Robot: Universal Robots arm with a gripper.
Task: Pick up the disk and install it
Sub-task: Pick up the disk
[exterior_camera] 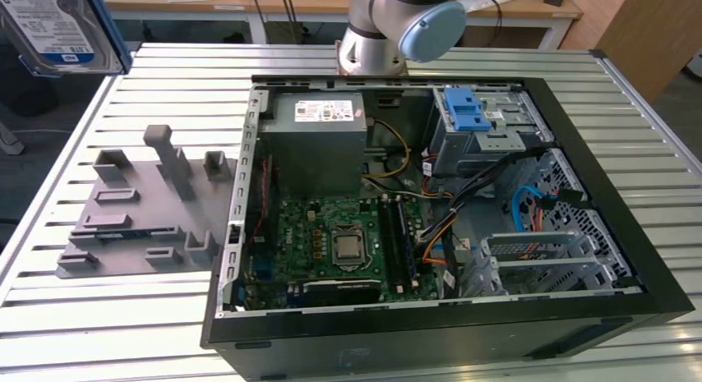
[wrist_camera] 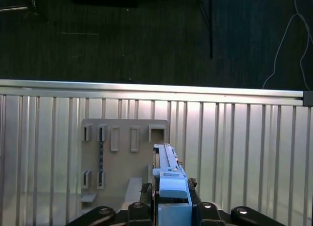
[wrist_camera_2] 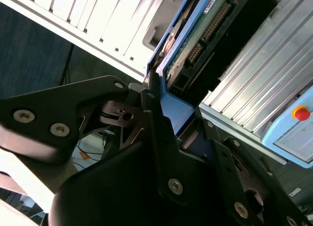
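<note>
The disk (wrist_camera: 168,160), a flat silver hard drive in a blue plastic frame, is up in the air, clamped edge-on in your black gripper (wrist_camera_2: 171,116) over the grey moulded holder plate (wrist_camera: 122,172). Pickup looks done, install isn't. The silver metal cage with the blue latch (exterior_camera: 482,123) sits well apart in the open black computer case (exterior_camera: 439,333), so you'd need careful lining up.

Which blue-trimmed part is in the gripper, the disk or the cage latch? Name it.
The disk, clamped by its blue frame in the gripper; the blue latch sits on its cage inside the case.
</note>
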